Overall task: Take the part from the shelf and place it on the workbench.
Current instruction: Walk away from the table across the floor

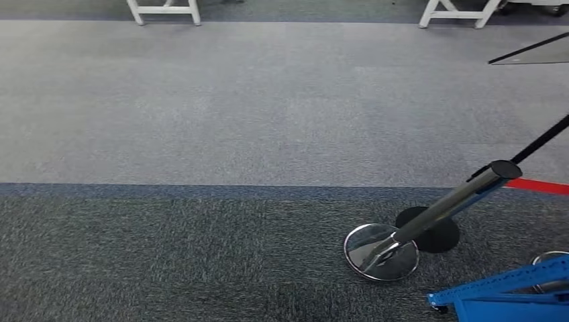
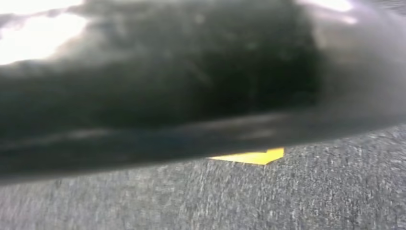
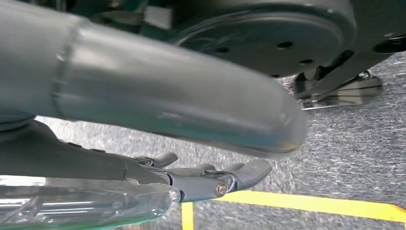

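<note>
Walking stage, by my read: head view looks down at carpet (image 1: 201, 255), dark strip near, lighter strip beyond. Where the part is, cannot tell.

Right hand (image 3: 95, 163) hangs low over the floor. Thick grey thumb (image 3: 167, 96) stands apart from the dark fingers (image 3: 210, 179), which lie stretched out, carpet visible between them. A clear glossy thing (image 3: 86, 206) sits against the far side of the fingers. Could be the part, could be a cover on the hand, so cannot tell whether the hand is gripping or free. Left hand: blur, finger state cannot tell.

Risks from here:
- Metal post (image 1: 443, 208) with round chrome base (image 1: 381, 251) stands on the dark carpet toward the near right, red belt (image 1: 537, 186) running off it to the right edge. A step or turn to the right could clip the base or snag the belt.
- Blue frame (image 1: 503, 295) in the near right corner, close to the feet. Same side, trip or knock hazard.
- If the clear thing is the part, it looks loosely backed by straight fingers. Arm swing while walking could drop it.
- Yellow floor tape (image 3: 306, 203) runs right under the right hand, so the robot is likely at a zone line. Overshooting it is possible.
- White table legs (image 1: 164, 10) at the far edge, well apart, no threat yet.
</note>
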### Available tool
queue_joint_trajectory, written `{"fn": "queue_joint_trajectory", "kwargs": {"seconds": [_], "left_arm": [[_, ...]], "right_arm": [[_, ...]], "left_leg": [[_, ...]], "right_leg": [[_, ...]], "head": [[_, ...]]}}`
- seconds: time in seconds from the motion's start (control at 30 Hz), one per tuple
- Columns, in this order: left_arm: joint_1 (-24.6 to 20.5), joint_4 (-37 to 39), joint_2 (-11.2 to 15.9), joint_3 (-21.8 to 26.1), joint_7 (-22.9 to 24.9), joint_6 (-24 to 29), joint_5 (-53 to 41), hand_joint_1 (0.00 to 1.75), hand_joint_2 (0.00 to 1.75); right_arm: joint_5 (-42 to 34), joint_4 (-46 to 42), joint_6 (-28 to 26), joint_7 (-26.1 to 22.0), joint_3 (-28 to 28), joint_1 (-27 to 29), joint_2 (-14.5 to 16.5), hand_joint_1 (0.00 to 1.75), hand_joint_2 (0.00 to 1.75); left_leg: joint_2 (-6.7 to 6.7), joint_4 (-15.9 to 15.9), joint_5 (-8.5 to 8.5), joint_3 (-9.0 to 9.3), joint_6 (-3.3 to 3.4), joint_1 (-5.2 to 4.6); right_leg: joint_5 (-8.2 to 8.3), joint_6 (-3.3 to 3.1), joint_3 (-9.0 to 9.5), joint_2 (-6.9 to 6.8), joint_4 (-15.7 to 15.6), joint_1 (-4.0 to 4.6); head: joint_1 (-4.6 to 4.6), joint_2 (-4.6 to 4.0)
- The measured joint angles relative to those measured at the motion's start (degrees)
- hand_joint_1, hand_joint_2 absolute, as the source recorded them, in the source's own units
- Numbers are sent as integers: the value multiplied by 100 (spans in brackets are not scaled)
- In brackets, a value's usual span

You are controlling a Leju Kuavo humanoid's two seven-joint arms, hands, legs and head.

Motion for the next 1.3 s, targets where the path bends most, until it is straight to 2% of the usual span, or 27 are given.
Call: {"fn": "queue_joint_trajectory", "kwargs": {"seconds": [0.03, 0.07, 0.1, 0.17, 0.23, 0.27, 0.33, 0.37, 0.43, 0.47, 0.53, 0.57, 0.6, 0.67, 0.73, 0.8, 0.83, 0.87, 0.9, 0.93, 1.0, 1.03, 1.07, 1.1, 1.17, 1.23, 1.3], "left_arm": [[-5, 0, 1, 15, -13, -14, -46, 0, 0], [-17, 0, 1, 32, -29, -27, -91, 0, 0], [-34, 0, 2, 46, -46, -40, -129, 0, 0], [-60, 1, 1, 62, -78, -64, -182, 0, 0], [-77, 3, 0, 91, -104, -90, -233, 0, 0], [-90, 4, -1, 114, -113, -104, -273, 0, 0], [-127, 4, -5, 154, -128, -137, -359, 0, 0], [-143, 4, -9, 166, -138, -153, -393, 0, 0], [-160, 9, -11, 192, -157, -178, -439, 0, 0], [-162, 14, -10, 208, -162, -184, -451, 0, 0], [-158, 29, -9, 239, -164, -188, -461, 0, 0], [-156, 37, -9, 254, -164, -188, -462, 0, 0], [-155, 43, -8, 268, -164, -189, -464, 0, 0], [-155, 50, -6, 286, -164, -197, -468, 0, 0], [-154, 50, -5, 293, -147, -218, -478, 0, 0], [-145, 50, -10, 288, -78, -230, -489, 0, 0], [-137, 50, -13, 276, -34, -231, -489, 0, 0], [-128, 50, -14, 257, 6, -231, -488, 0, 0], [-122, 50, -14, 236, 31, -232, -486, 0, 0], [-114, 50, -15, 217, 47, -234, -484, 0, 0], [-88, 50, -18, 197, 60, -240, -482, 0, 0], [-72, 50, -19, 194, 68, -243, -478, 0, 0], [-61, 50, -19, 192, 79, -246, -464, 0, 0], [-57, 50, -19, 190, 87, -248, -443, 0, 0], [-61, 50, -20, 178, 100, -250, -406, 0, 0], [-59, 48, -22, 165, 99, -278, -431, 0, 0], [-65, 32, -20, 163, 75, -345, -547, 0, 0]], "right_arm": [[8, 28, 0, -12, -17, -20, 0, 0, 0], [19, 58, 1, -27, -38, -33, 0, 0, 0], [35, 90, 2, -44, -63, -41, 0, 0, 0], [73, 137, 4, -79, -114, -59, 0, 0, 0], [102, 177, 7, -110, -161, -100, 0, 0, 0], [110, 197, 7, -123, -182, -121, 0, 0, 0], [121, 236, 2, -138, -222, -137, 0, 0, 0], [131, 256, 1, -142, -244, -137, 1, 0, 0], [162, 299, 1, -149, -287, -157, 1, 0, 0], [175, 318, 3, -154, -307, -171, 1, 0, 0], [187, 357, 7, -161, -334, -190, 0, 0, 0], [189, 375, 9, -161, -347, -190, 0, 0, 0], [189, 393, 9, -161, -358, -190, 0, 0, 0], [196, 422, 9, -162, -378, -194, 0, 0, 0], [215, 443, 12, -167, -386, -209, 0, 0, 0], [245, 459, 16, -172, -395, -209, 0, 0, 0], [266, 467, 20, -171, -401, -201, 0, 0, 0], [285, 477, 22, -167, -407, -192, 0, 0, 0], [303, 485, 24, -163, -413, -188, 0, 0, 0], [315, 492, 26, -161, -414, -192, 0, 0, 0], [322, 497, 28, -159, -414, -204, 0, 0, 0], [326, 500, 29, -160, -414, -206, 0, 0, 0], [341, 506, 31, -160, -418, -206, 0, 0, 0], [366, 514, 33, -163, -427, -205, 0, 0, 0], [444, 532, 36, -169, -456, -206, -1, 0, 0], [560, 553, 30, -203, -494, -233, -2, 0, 0], [759, 630, 5, -309, -588, -291, -12, 0, 0]], "left_leg": [[88, 1, -8, 0, 1, -5], [169, 2, -17, 2, -2, -8], [241, 3, -28, 11, -11, -8], [363, 6, -57, 53, -46, -13], [459, 15, -93, 96, -108, -34], [500, 18, -104, 113, -140, -40], [567, 18, -123, 140, -204, -28], [523, 50, -166, 149, -239, -15], [279, 407, -431, 24, -292, 6], [133, 743, -626, -118, -301, 12], [6, 1499, -940, -486, -298, 11], [-8, 1682, -938, -595, -289, 9], [-19, 1698, -839, -631, -276, 7], [-119, 1075, -352, -401, -239, 8], [-375, 358, -40, -119, -204, 21], [-499, 123, -37, -40, -178, 19], [-449, 95, -36, -35, -157, 14], [-385, 77, -20, -34, -124, 14], [-318, 54, -8, -30, -87, 17], [-242, 32, 4, -29, -52, 20], [-79, 22, 1, -34, -10, 2], [13, 23, -5, -37, 0, -10], [104, 25, -12, -36, 4, -18], [187, 26, -20, -33, 4, -23], [324, 26, -38, -7, -14, -28], [433, 34, -71, 34, -61, -52], [521, 38, -95, 69, -122, -64]], "right_leg": [[-93, 19, -138, -42, 278, -8], [-80, 33, -182, -66, 369, -18], [40, 42, -107, -92, 236, -28], [406, 33, 318, -273, -539, -37], [616, -13, 661, -447, -1141, -22], [634, -41, 702, -474, -1235, -9], [653, -102, 697, -366, -1241, 1], [664, -132, 709, -317, -1257, -7], [693, -196, 758, -205, -1291, -34], [697, -212, 756, -148, -1294, -36], [698, -227, 756, -7, -1292, -27], [697, -228, 762, 71, -1290, -21], [696, -228, 772, 150, -1289, -17], [692, -221, 800, 316, -1287, -15], [678, -181, 796, 466, -1262, -6], [685, -108, 724, 584, -1245, -18], [697, -70, 678, 643, -1249, -35], [685, -40, 644, 628, -1231, -45], [622, -15, 585, 527, -1148, -44], [490, 3, 488, 370, -946, -39], [95, 34, 137, 39, -223, -35], [-66, 48, -47, -29, 157, -38], [-127, 57, -157, -58, 388, -41], [-79, 59, -159, -76, 409, -42], [269, 35, 196, -184, -213, -35], [539, -27, 630, -425, -993, 0], [586, -94, 763, -505, -1261, 36]], "head": [[-3, 0], [-3, 0], [-2, 0], [1, 0], [-11, 0], [-22, 0], [-32, 0], [-38, 0], [-62, 0], [-76, 0], [-83, 0], [-82, 0], [-82, 0], [-83, 0], [-85, 0], [-85, 0], [-84, 0], [-83, 0], [-69, 0], [-46, 0], [-14, 0], [-13, 0], [-16, 0], [-15, 0], [-13, 0], [-18, 0], [-33, 0]]}}
